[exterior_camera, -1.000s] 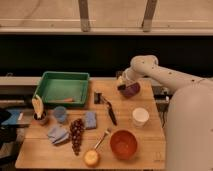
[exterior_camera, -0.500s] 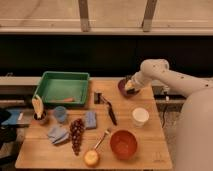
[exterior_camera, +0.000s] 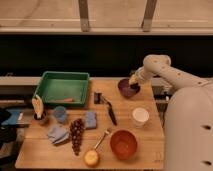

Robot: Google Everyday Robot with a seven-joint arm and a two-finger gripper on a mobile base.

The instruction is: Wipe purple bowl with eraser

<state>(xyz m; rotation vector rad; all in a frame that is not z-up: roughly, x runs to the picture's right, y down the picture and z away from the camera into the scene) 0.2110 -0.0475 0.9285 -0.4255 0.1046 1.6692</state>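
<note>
The purple bowl (exterior_camera: 127,89) sits at the back right of the wooden table (exterior_camera: 145,150). My gripper (exterior_camera: 133,81) reaches down from the white arm at the right and hangs over the bowl's far right rim. It is shut, just above the bowl's inside. I cannot tell whether the gripper holds the eraser.
A green tray (exterior_camera: 49,90) stands at the back left. A black block (exterior_camera: 97,97) and a black-handled knife (exterior_camera: 110,112) lie left of the bowl. A white cup (exterior_camera: 140,116) and an orange bowl (exterior_camera: 123,144) stand in front of it. Grapes (exterior_camera: 76,135), blue cloths (exterior_camera: 58,133) and a blue cup (exterior_camera: 60,114) lie at the left.
My arm has swung to the right. The gripper went from the bowl's left side to its far right rim, and more of the bowl shows now.
</note>
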